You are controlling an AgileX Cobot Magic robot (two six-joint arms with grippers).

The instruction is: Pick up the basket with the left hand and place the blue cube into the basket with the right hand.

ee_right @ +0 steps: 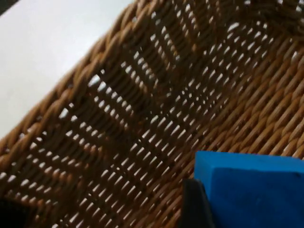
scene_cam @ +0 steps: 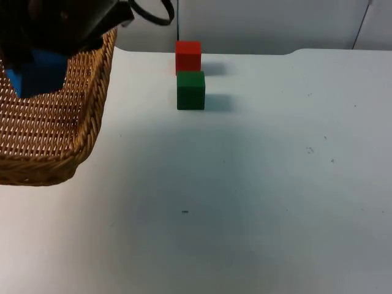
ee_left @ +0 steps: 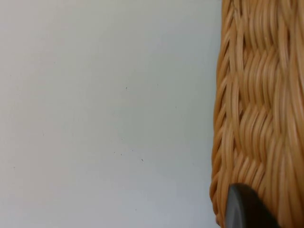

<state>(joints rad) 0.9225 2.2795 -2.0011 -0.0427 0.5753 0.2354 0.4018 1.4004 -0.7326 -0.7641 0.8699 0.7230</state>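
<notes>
Basket: a woven wicker basket point(scene_cam: 55, 122), lifted off the white table point(scene_cam: 257, 184) at the left of the top view, tilted so its open mouth faces the camera.
Left gripper: closed on the basket's rim; in the left wrist view one black fingertip point(ee_left: 244, 209) presses against the weave point(ee_left: 259, 95). The gripper itself I cannot place in the top view.
Right gripper: the right gripper point(scene_cam: 43, 52) hangs over the basket's interior with the blue cube point(scene_cam: 38, 72) pinched between its fingers. In the right wrist view a finger point(ee_right: 194, 204) lies against the cube's side point(ee_right: 251, 190), with the basket floor point(ee_right: 142, 118) just below.
Blue cube: above the basket's floor, inside the line of the rim; probably not resting on the weave yet, though the dark arm covers much of it from above.
Handling, cube: it looks rigid, light and smooth-faced, so a squeeze on two opposite flat faces should hold it; a corner grip would likely slip.
Handling, basket: stiff but slightly springy wicker, light; the thick braided rim is the sound place to hold, and a one-sided hold will let it tip.
Step in hand: release into the basket seems next.
Others: a red cube point(scene_cam: 188, 56) and a green cube point(scene_cam: 190, 90) stand one behind the other, not touching, near the table's far edge, well apart from the basket.
</notes>
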